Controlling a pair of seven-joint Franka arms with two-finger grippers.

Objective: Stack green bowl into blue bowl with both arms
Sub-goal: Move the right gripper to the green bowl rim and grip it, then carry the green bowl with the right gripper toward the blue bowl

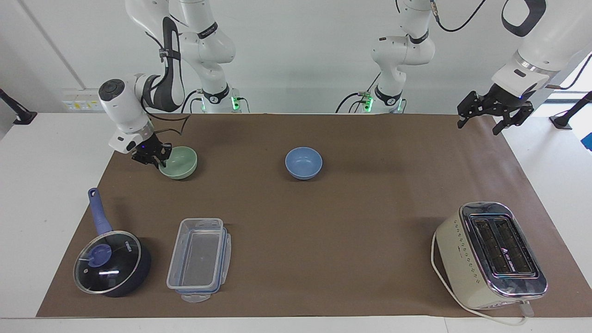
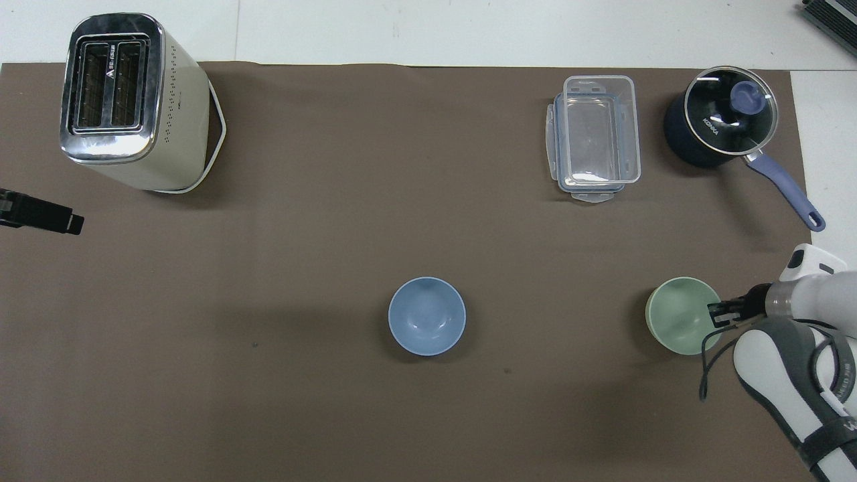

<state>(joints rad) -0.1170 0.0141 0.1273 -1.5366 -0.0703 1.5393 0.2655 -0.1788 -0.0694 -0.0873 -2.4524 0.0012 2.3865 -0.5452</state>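
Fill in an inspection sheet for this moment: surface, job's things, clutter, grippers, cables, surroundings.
Surface: brown mat on a white table.
Job's things: green bowl and blue bowl upright on the mat, apart, not stacked.
Clutter: lidded saucepan, clear container, toaster.
Grippers: right gripper closing on the green bowl's rim; left gripper open, waiting above the mat's corner.
Cables: toaster cord beside the toaster; black cables along both arms.
Surroundings: white wall; two other robot arms behind the table.

Two high, opposed tabletop views
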